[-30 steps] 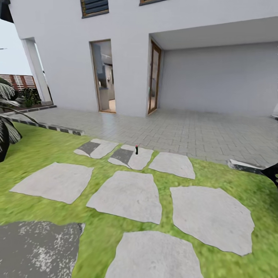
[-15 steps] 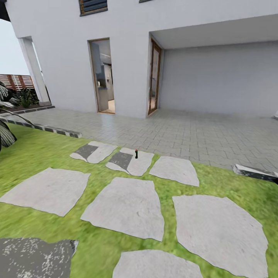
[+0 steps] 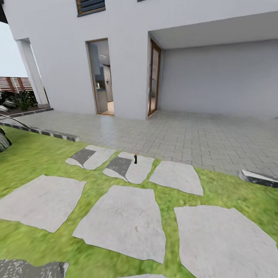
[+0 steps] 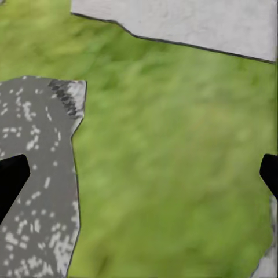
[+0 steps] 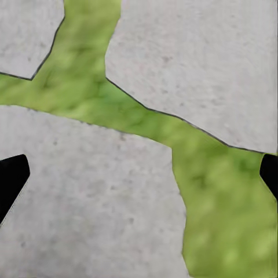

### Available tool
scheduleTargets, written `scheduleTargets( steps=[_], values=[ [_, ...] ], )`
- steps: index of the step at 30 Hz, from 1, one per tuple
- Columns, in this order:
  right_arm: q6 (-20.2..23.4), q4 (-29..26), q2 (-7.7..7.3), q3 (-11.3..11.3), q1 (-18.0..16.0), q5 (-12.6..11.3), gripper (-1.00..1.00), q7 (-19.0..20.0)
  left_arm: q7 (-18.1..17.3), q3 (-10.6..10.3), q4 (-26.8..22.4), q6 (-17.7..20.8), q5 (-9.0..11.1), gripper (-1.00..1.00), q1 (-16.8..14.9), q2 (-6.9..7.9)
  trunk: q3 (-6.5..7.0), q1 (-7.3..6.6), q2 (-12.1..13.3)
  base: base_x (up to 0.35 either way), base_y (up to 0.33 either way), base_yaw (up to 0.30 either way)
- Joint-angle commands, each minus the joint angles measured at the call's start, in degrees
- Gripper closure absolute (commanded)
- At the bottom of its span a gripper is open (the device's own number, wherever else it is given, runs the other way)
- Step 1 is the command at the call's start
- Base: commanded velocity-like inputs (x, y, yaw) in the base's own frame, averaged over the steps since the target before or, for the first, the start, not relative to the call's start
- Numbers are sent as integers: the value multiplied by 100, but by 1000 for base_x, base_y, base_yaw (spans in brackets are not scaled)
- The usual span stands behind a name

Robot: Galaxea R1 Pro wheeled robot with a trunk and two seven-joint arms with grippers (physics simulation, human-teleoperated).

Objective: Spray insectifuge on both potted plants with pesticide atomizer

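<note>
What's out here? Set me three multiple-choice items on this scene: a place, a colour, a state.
1. The red-topped bottle stands on: A grass; B a stepping stone; C the tiled terrace.
2. The house wall is: A white; B brick red; C yellow.
3. The left gripper is: A shut on the bottle; B shut on a leaf; C open and empty.
Answers: B, pale stone lies under its base; A, the wall is plain white; C, its fingers sit far apart with bare ground between.
</note>
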Motion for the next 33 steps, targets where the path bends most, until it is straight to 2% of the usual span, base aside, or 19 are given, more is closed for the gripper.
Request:
scheduleTargets(
  steps=[1, 33],
  values=[
    [-14, 0, 1, -6, -1, 1, -100, -2, 0, 14, 5, -19, 3, -100, -3, -1, -5, 3, -2, 339, -76, 0],
    [-14, 0, 1, -12, -1, 2, -100, -12, 0, 14, 4, -19, 2, -100, -2, -1, -5, 3, -2, 339, -80, 0]
  ],
)
